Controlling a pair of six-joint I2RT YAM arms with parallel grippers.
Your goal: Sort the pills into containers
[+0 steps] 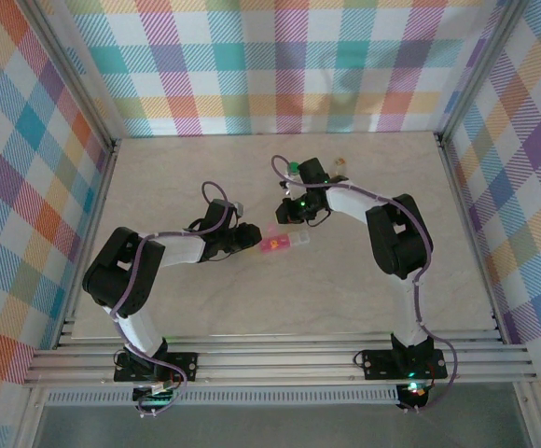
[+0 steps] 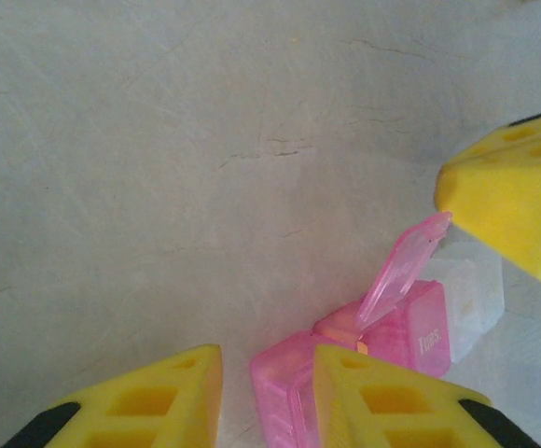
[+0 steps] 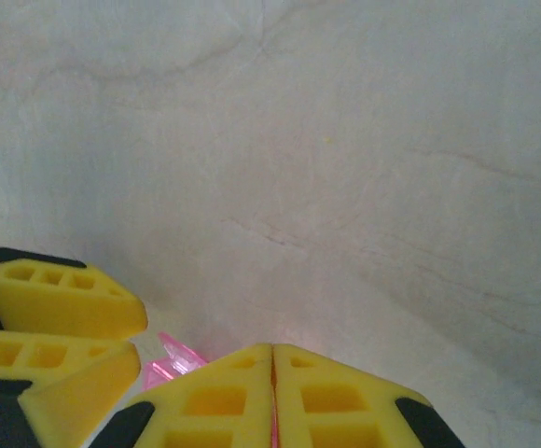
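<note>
One pink pill-box strip (image 1: 276,245), one lid (image 2: 403,271) raised, seemingly two bottles (image 1: 294,169).

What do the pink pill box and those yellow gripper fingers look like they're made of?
Pill box: translucent pink plastic, glossy; light shows through its raised lid. Yellow fingers: matte, probably moulded or printed plastic, going by the square recesses; possibly rubbery.

The pill-box strip (image 1: 286,244) lies flat near the middle of the table (image 1: 205,177), its pink compartments (image 2: 410,336) adjoining clear ones (image 2: 471,294). One pink lid (image 2: 403,269) stands tilted open.
</note>
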